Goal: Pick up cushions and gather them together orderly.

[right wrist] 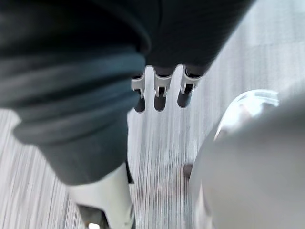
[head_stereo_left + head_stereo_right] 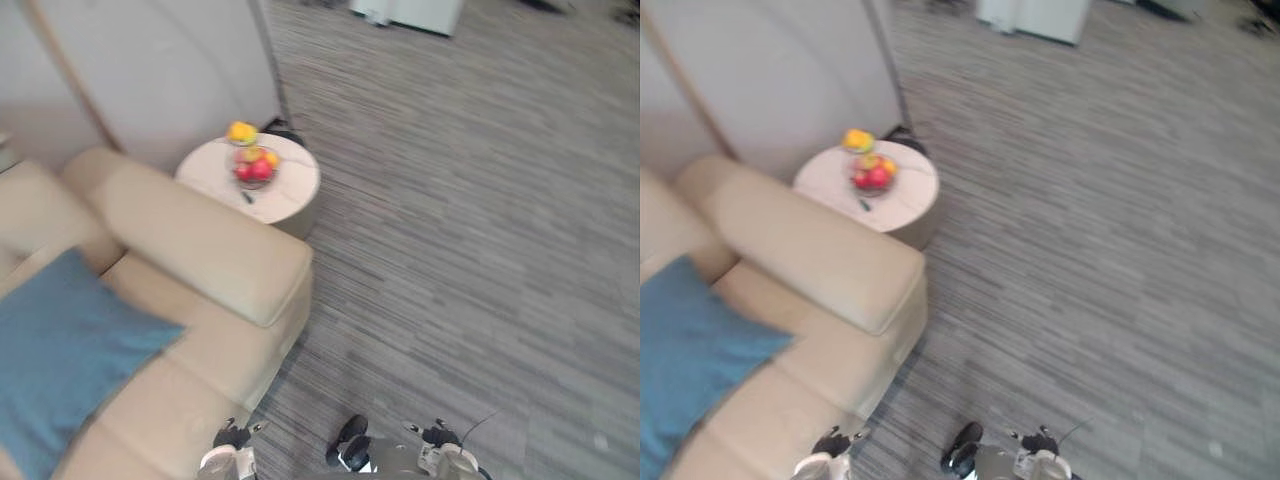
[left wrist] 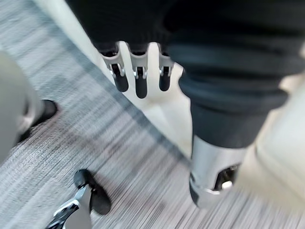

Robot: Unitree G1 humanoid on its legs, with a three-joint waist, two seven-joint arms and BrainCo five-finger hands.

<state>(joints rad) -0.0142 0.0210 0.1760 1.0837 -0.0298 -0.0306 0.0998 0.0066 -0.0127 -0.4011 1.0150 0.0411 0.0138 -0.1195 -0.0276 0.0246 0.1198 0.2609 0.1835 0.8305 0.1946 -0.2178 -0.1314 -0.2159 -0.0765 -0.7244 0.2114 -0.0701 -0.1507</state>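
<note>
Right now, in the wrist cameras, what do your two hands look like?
Both match: the left hand and right hand each show a row of silver fingers with dark tips, a thicker silver thumb set apart, and a dark ribbed cover over the back and wrist.

Left hand [image 3: 138,71] hanging open, fingers [image 3: 118,76] straight and relaxed, thumb [image 3: 209,179] set apart beside them, right hand [image 1: 161,90] likewise, fingers extended side by side, thumb standing clear of them
</note>
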